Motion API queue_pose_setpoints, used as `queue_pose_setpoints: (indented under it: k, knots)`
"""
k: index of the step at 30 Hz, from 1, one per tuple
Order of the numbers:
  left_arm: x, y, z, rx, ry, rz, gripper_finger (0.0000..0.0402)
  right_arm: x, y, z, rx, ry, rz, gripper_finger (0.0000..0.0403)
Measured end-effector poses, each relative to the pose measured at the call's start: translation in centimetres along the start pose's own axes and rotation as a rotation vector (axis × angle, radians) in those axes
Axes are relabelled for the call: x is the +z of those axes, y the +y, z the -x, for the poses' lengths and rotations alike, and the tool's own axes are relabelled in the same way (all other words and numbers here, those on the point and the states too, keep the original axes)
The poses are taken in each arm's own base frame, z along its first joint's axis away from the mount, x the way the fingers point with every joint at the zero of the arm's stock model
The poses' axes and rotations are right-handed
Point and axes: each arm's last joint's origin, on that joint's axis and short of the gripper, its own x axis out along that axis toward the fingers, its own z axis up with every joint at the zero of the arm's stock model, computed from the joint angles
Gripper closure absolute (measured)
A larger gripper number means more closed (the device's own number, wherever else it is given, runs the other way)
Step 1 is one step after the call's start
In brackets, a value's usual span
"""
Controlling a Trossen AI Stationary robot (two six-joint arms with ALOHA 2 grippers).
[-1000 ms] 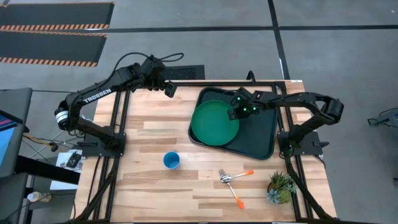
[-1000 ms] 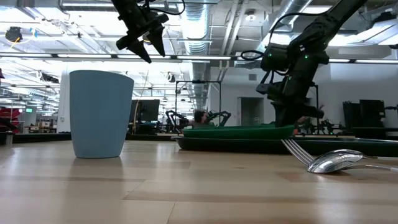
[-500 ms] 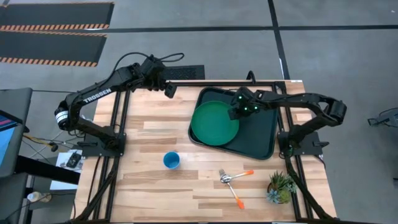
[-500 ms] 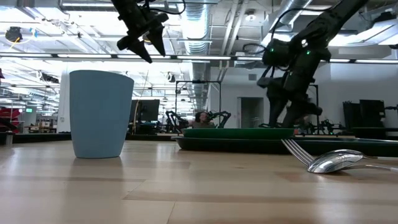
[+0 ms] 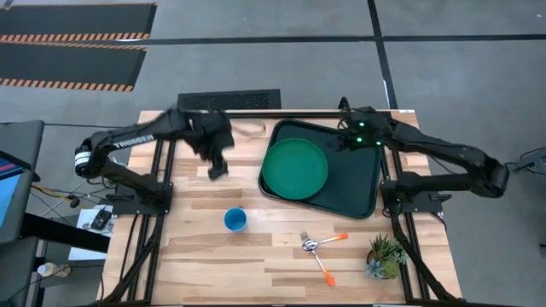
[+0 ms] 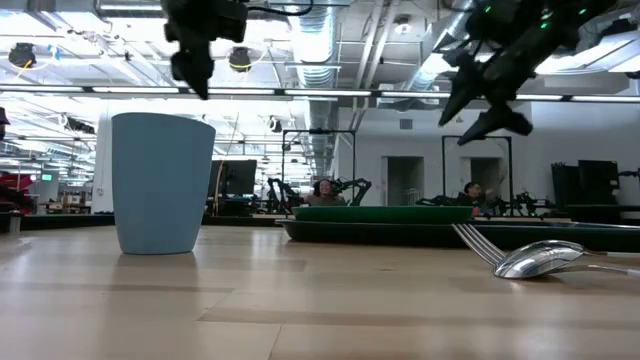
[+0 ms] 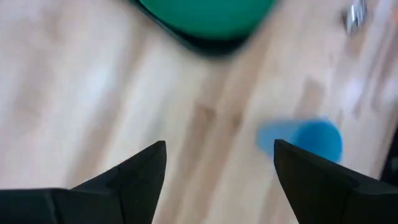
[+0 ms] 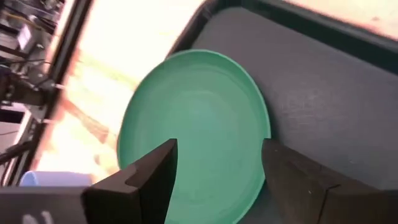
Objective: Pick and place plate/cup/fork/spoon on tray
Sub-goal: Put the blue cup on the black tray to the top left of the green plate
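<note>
Since a second ago I see both arms have shifted: the left gripper point(image 5: 218, 165) has swung off the table's far edge to hover over bare wood at about 11 o'clock from the cup point(image 5: 235, 220), and the right gripper point(image 5: 348, 143) has pulled back off the plate point(image 5: 295, 167) toward the tray's far right corner. The left gripper's fingers point(image 7: 134, 180) stand spread with nothing between them, the cup point(image 7: 309, 139) showing ahead past them. The right gripper's fingers point(image 8: 149, 180) are likewise parted and empty, raised above the plate point(image 8: 194, 134). The plate lies flat on the left part of the tray point(image 5: 358, 183), its left rim at the tray's left edge. The cup stands upright on the table, well apart from the tray, at roughly 7 o'clock from the plate. The fork point(image 5: 322, 267) and the spoon point(image 5: 324, 242) lie on the wood at about 6 o'clock from the tray, their metal heads together and the orange handles splayed apart. In the low view the cup point(image 6: 162, 182) stands in the left foreground, with the spoon point(image 6: 535, 258) at the right.
</note>
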Motion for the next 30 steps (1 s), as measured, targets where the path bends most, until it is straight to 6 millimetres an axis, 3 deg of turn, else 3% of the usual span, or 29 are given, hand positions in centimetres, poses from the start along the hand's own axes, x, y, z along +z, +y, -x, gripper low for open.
queue_pose_setpoints:
  k: [6,12,30]
  knots:
    - [-2.8,-5.6,-2.4,0.039,0.024,-0.15,0.0123,-0.3,0.3,2.0,0.047,-0.048,0.001,0.0145]
    - [-4.2,-8.6,-4.3,0.133,-0.09,-0.198,0.0123,-0.3,0.3,2.6,0.063,-0.065,-0.003,0.0145]
    - [-6.4,-8.2,-10.3,0.136,-0.068,-0.073,0.0134,-0.6,0.2,2.5,0.063,-0.022,0.002,0.0145]
